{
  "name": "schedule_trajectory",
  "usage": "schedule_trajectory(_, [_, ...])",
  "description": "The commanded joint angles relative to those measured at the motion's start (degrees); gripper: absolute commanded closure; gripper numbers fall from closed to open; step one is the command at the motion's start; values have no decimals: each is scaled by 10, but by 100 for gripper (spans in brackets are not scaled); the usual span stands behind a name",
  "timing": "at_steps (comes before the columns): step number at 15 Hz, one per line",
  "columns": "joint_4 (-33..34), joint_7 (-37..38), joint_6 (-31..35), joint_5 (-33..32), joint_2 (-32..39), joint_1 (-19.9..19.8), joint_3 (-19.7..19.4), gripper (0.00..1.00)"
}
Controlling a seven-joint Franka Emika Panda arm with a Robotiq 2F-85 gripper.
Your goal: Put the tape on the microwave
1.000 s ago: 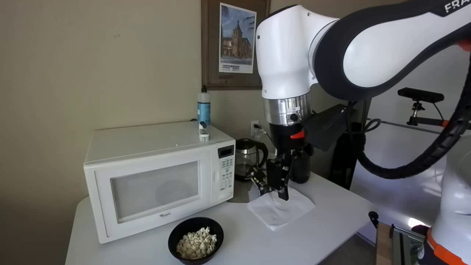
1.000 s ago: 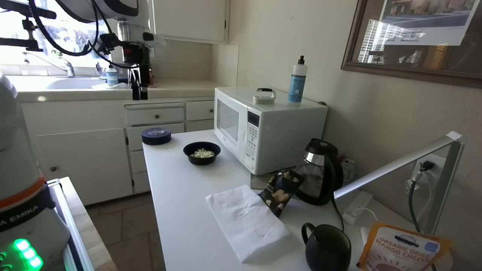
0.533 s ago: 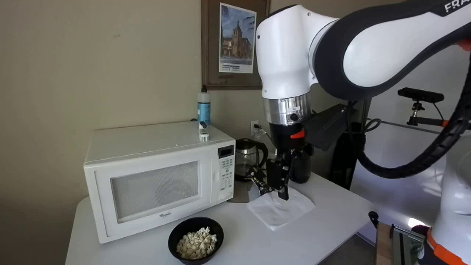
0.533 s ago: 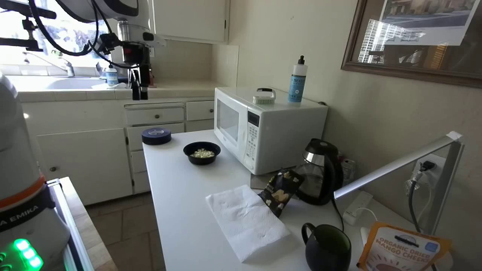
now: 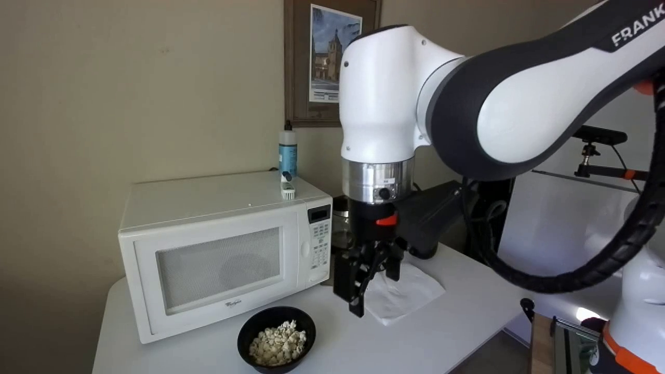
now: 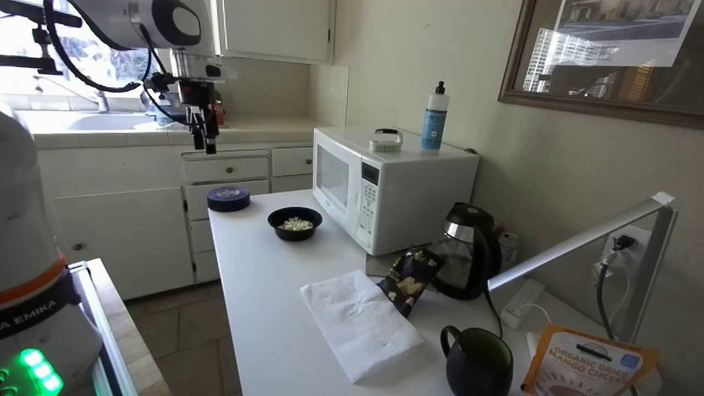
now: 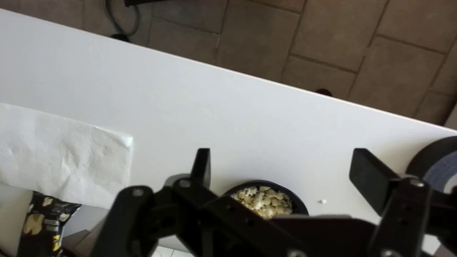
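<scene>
One dark tape roll [image 6: 228,199] is lying flat on the tabletop [image 6: 269,297], close by its edge, near the popcorn bowl [image 6: 295,235]; it is not on the microwave [image 6: 404,192]. The tool [image 7: 280,166] is hanging in the air above the tabletop, fingers spread wide and gripping nothing. In the wrist view the bowl is showing partly behind the tool, while the roll is sitting off at the border, partly cut off and partly covered by a finger.

Step in hand, as I am judging it: the approach. Grasp, lift and placing are all pending.

Next move, also my judgement, is calling for a sideways shift until the fingers are straddling the roll, then a straight descent clear of the bowl's rim. Whether the gap is spanning the whole roll, I am not able to tell; a hold on part of its edge may be needed.

For later: the microwave's top is already bearing a scrub brush [image 6: 386,146] and a blue-labelled bottle [image 6: 433,127], both standing toward the side of the control panel [image 6: 367,204], so I am favouring the opposite side for the set-down.
</scene>
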Motion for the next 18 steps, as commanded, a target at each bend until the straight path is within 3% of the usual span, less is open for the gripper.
schedule_trajectory(1, [57, 71, 72, -19, 133, 12, 9, 0])
schedule_trajectory(5, [144, 159, 95, -86, 269, 50, -11, 0])
schedule_trajectory(8, [228, 218, 85, -127, 371, 109, -46, 0])
schedule_trajectory(14, [392, 250, 104, -155, 539, 239, -130, 0])
schedule_trajectory(16, [434, 258, 141, -159, 583, 266, -154, 0])
schedule_trajectory(17, [382, 234, 125, -133, 532, 255, -147, 0])
schedule_trajectory(18, [394, 234, 130, -131, 547, 265, -155, 0])
